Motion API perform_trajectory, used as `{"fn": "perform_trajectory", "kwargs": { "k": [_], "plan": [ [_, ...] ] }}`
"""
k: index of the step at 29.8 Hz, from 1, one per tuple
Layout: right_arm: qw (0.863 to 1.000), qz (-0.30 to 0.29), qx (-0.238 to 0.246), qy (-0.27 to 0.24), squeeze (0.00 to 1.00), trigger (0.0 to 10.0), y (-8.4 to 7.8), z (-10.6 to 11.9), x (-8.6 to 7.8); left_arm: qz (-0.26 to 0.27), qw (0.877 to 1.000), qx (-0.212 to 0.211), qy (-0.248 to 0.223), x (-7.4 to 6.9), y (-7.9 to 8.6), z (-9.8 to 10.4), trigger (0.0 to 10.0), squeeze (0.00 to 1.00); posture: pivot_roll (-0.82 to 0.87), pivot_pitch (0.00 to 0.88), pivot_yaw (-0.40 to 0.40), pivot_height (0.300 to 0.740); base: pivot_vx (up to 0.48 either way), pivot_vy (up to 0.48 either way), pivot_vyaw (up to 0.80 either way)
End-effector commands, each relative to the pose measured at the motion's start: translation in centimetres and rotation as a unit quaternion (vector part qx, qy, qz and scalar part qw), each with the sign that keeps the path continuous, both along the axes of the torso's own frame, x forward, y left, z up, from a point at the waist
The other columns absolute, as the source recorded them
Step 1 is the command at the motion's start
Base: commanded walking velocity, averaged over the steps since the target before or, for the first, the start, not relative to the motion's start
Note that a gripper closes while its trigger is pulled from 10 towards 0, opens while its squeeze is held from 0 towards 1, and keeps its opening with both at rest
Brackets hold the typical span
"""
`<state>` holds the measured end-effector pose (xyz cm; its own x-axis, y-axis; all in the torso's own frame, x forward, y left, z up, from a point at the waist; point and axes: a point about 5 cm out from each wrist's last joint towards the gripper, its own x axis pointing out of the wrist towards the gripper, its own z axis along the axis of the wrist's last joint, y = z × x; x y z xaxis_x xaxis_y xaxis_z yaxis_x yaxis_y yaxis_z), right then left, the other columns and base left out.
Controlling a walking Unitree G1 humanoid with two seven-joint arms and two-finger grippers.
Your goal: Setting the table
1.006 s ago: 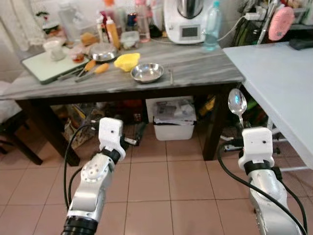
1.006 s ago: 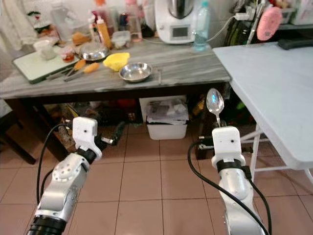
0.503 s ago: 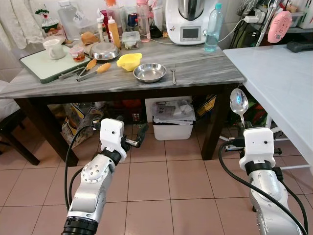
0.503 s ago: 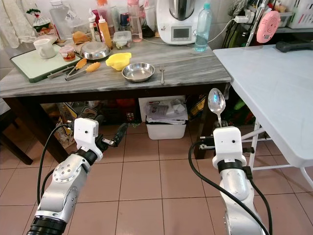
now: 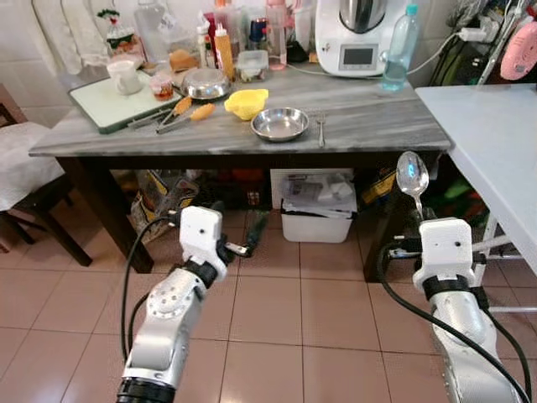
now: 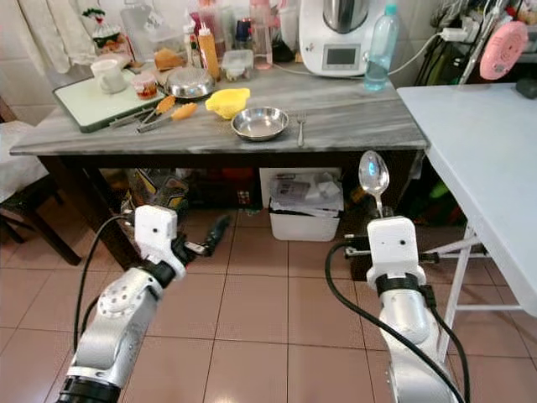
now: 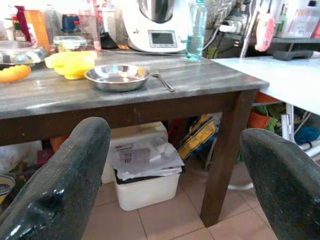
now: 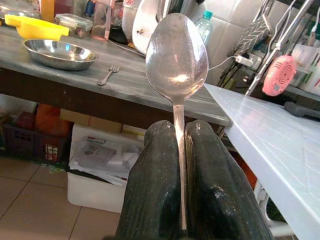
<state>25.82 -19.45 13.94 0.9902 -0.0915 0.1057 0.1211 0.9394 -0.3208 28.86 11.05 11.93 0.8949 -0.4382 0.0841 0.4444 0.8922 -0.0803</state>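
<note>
Early stage. Right end effector [image 6: 375, 214] clamps a spoon [image 8: 176, 56] upright by its handle, off the white table [image 6: 478, 143], which has nothing set yet. Left end effector [image 5: 252, 239] spread wide, empty. Fork [image 6: 300, 131] and steel bowl [image 6: 260, 123] sit near the counter [image 6: 352, 134] front edge, uncollected.

Grey table [image 5: 369, 117] ahead, white table [image 5: 495, 143] right.

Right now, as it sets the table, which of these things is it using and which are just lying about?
For the job:
- shiny metal spoon, clamped upright in the right gripper
- silver fork
- round steel dish
- white folding table

Just lying about:
- yellow bowl
- clear water bottle
- white kitchen appliance
- white storage box
</note>
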Motion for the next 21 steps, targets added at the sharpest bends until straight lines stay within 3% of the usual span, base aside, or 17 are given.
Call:
{"fn": "perform_trajectory", "kwargs": {
  "k": [1,21],
  "plan": [
    [1.000,0.001,0.000,-0.010,0.00,10.0,0.07,0.52,-0.02,-0.005,1.000,0.000,-0.002,-0.03,0.15,0.26,10.0,0.00,-0.09,0.001,0.065,0.740,0.356,0.000,0.00],
    [1.000,0.002,-0.003,-0.009,0.00,10.0,0.13,0.56,0.03,-0.028,1.000,-0.003,-0.001,-0.42,-0.22,0.18,10.0,0.00,-0.10,0.000,0.060,0.740,0.451,0.000,0.00]
  ]
}}
